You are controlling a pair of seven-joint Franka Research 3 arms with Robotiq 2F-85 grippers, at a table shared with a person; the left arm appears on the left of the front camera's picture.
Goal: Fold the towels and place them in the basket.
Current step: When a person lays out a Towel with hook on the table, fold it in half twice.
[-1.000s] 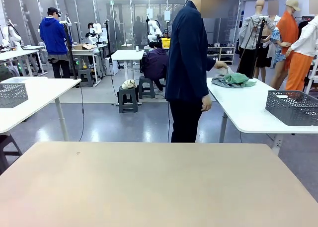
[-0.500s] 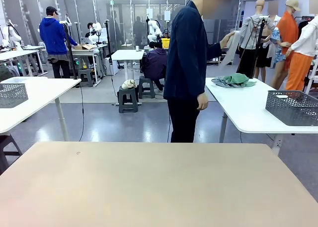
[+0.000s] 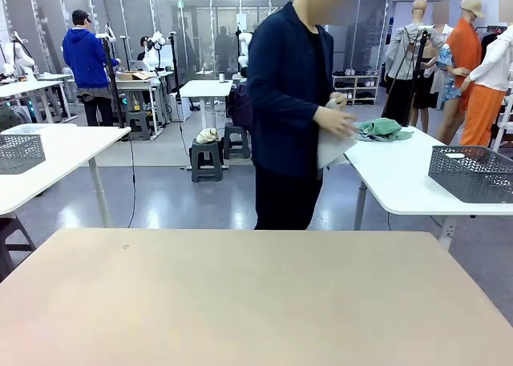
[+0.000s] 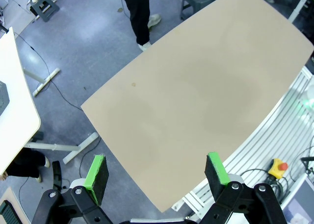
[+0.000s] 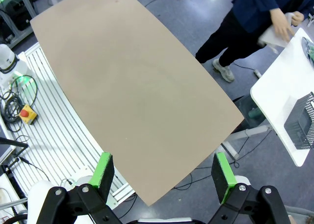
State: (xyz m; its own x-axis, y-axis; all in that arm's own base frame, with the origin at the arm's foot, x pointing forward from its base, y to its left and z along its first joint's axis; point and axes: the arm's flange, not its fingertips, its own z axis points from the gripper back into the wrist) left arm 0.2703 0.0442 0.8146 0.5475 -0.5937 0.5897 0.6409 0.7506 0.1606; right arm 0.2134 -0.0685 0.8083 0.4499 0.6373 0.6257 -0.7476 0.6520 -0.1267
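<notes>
Beyond my beige table (image 3: 240, 294), a person in a dark jacket holds the cream-white towel (image 3: 333, 147) bunched in both hands at waist height. The green towel (image 3: 383, 127) lies crumpled on the white side table (image 3: 401, 186) beside them. At that table's right end stands the dark grey basket (image 3: 473, 172). High over the bare tabletop (image 4: 196, 91), my left gripper (image 4: 156, 172) hangs open with nothing in it. My right gripper (image 5: 163, 172) is open too, above the table (image 5: 132, 87); this view catches the person's towel (image 5: 274, 35) and the basket (image 5: 300, 125).
A paler grey lattice basket (image 3: 20, 152) sits on another white table at the left. A grey garment (image 3: 362, 134) lies under the green towel. The person's legs (image 4: 140, 13) stand by my table's far edge. Stools and other workstations lie farther back.
The person lifted the cream-white towel off the side table, raised it, then lowered it, holding it in both hands. Both grippers stayed still.
</notes>
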